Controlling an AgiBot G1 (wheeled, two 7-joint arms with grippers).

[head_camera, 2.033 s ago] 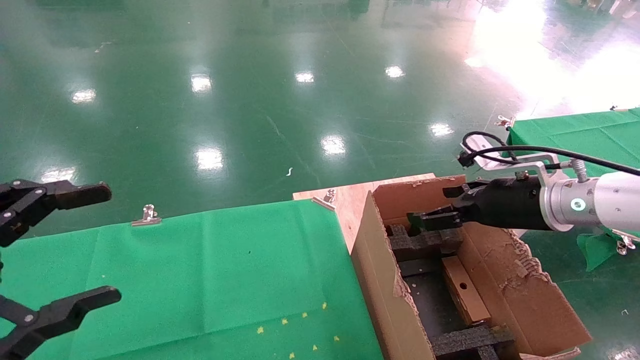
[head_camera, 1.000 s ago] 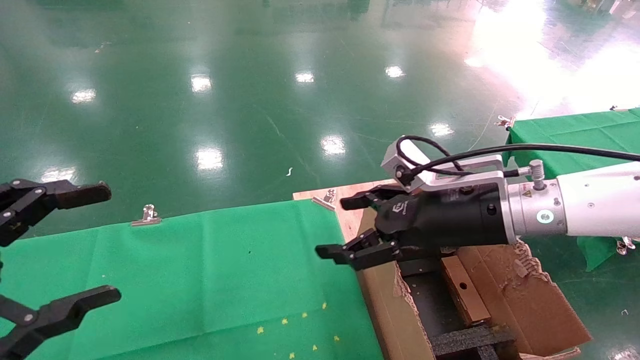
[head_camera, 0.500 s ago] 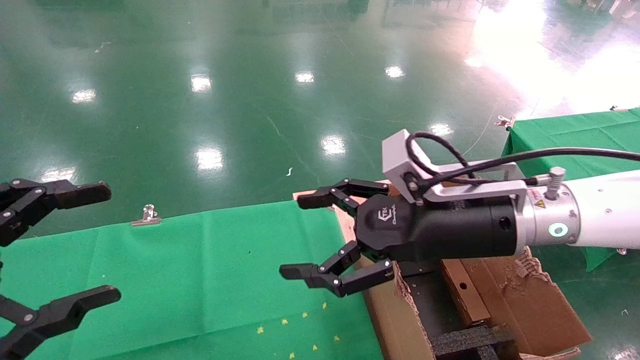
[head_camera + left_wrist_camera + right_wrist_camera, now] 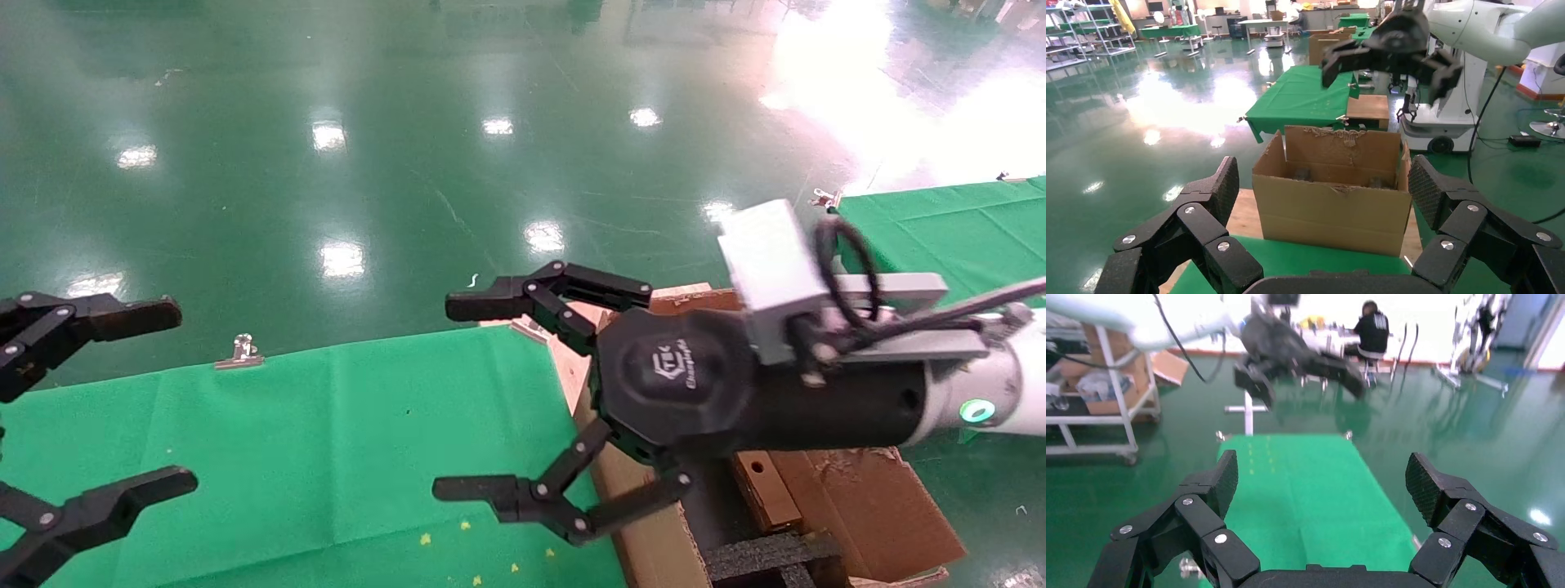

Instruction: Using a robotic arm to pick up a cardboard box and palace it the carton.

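At the far left of the head view, the left tool [image 4: 114,400] hangs parked over the green-clothed table [image 4: 327,441], its black fingers spread wide and gripping nothing. Further right, the right tool [image 4: 458,396] of the robotic arm [image 4: 817,392] hovers above the table's right edge, just beside the carton [image 4: 866,506]; its fingers are splayed wide and empty. The cardboard box [image 4: 764,490] lies inside the carton against its right wall, near black foam inserts [image 4: 768,559], its round hole facing up.

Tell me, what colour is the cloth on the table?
Green, plain; the cloth shows best in the head view.
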